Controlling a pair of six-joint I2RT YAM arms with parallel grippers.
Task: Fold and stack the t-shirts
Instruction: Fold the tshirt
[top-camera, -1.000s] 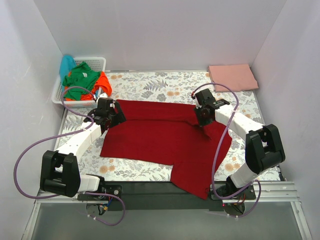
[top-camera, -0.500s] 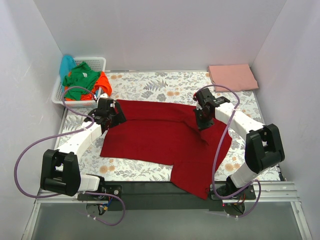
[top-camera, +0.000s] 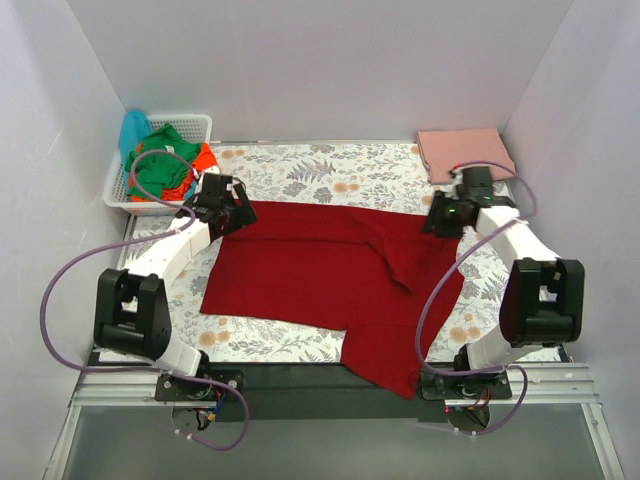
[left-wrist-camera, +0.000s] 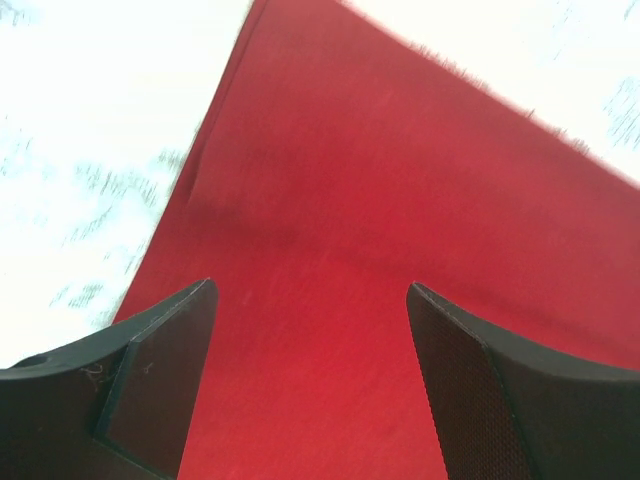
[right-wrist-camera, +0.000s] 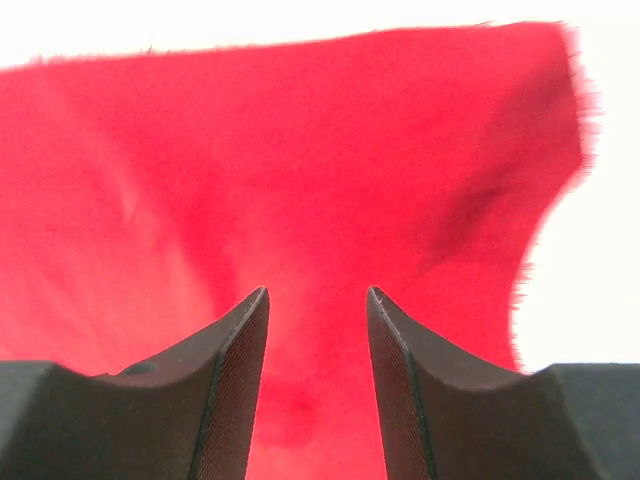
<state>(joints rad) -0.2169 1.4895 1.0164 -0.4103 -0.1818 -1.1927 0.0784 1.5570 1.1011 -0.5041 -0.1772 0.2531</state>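
My right gripper (right-wrist-camera: 317, 292) had just let go. Its jaws, clamped a moment earlier, stood apart with nothing between them, and the red shirt (right-wrist-camera: 300, 150) lay under and ahead of the tips. It had also moved from the shirt's right part to its right edge. My left gripper (left-wrist-camera: 311, 284), wide open as before, had shifted to the shirt's far left corner. I judged one fold laid and the next grasp pending. Beyond my right gripper lay the folded pink shirt (top-camera: 465, 153). Beyond my left sat the basket (top-camera: 200, 122) of loose shirts (top-camera: 160, 170).
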